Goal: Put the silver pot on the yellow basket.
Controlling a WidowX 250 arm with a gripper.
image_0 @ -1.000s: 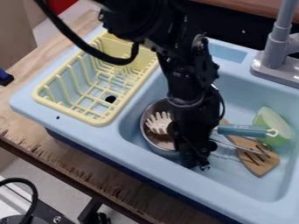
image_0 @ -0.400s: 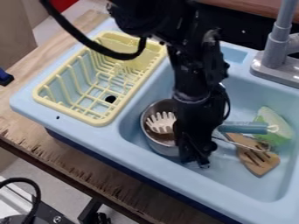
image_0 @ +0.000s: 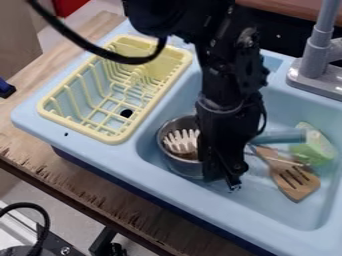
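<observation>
Firstly, at the far left, a wooden counter, bearing one light-blue sink unit.

Next, one yellow basket: oblong, barred, set on the unit's left-hand ledge. A dark round hole shows between its bars.

Then one silver pot, the task's item: down in the basin at its left side, near the wall that faces the basket, and outside the basket. In its mouth, a pale pronged utensil head.

Over the pot's right side, one black gripper, hanging down on its arm from the top edge — closed, though whether gripping the pot cannot be told.

To the right of the gripper, one teal handle, lying crosswise. Below it, one slotted wooden spatula, on the basin floor. Beside these, one green item, partly behind the handle's end.

Last, upper right — one grey faucet, upright at the sink's back rim.
</observation>
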